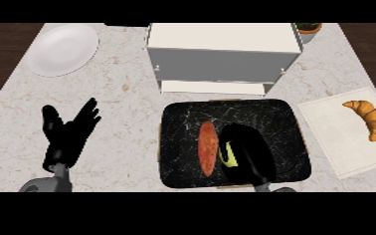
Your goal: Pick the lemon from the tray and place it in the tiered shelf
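right hand (249, 152) clasping lemon (229, 158) on tray (286, 114) | left hand (70, 132) released beside tray

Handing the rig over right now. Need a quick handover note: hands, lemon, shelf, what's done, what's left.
Left hand: open, resting at the counter's left, holding nothing.
Right hand: over the lemon, covering most of it; grasp cannot be confirmed.
Lemon: in the black tray, beside an orange-red vegetable.
Tiered shelf: behind the tray, no lemon visible in it.
Done: right hand at the lemon.
Left: secure it, lift, place it in the shelf.
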Tool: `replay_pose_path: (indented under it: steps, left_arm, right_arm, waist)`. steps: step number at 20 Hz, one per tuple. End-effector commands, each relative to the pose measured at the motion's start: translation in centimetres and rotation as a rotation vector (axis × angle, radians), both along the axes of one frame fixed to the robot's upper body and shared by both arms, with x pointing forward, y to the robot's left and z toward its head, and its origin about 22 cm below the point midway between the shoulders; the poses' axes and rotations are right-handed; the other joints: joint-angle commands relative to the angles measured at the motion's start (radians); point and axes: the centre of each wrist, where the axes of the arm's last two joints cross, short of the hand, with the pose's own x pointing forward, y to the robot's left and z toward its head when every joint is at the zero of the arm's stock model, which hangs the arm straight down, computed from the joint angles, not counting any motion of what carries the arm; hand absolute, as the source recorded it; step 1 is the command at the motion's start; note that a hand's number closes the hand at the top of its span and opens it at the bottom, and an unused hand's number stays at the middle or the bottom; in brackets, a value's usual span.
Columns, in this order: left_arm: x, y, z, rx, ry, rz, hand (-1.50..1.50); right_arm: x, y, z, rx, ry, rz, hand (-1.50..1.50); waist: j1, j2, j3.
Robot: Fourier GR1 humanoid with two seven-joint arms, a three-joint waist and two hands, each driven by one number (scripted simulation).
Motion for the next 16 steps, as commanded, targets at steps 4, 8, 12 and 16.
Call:
replay_pose_path:
  steps: [4, 8, 12, 16]
  left_arm:
    - [0.9, 0.1, 0.3, 0.013, 0.003, 0.001, 0.0]
    - [0.2, 0.8, -0.6, 0.004, 0.007, 0.024, 0.0]
    - [0.6, 1.2, -0.5, 0.002, 0.022, 0.025, 0.0]
    - [0.8, 0.8, 0.4, 0.0, 0.013, 0.009, 0.0]
  right_arm:
    - [-3.0, 9.1, 6.7, 0.134, 0.059, -0.028, 1.5]
    - [-4.0, 10.4, 13.2, 0.188, -0.095, -0.108, 1.5]
    - [-4.2, 10.7, 18.6, 0.206, -0.18, -0.212, 1.5]
    - [-4.1, 10.7, 23.1, 0.234, -0.226, -0.26, 1.5]
  waist:
    - [0.011, 0.014, 0.027]
    - [-0.002, 0.009, 0.026]
    - [-0.008, 0.008, 0.026]
    - [-0.008, 0.007, 0.027]
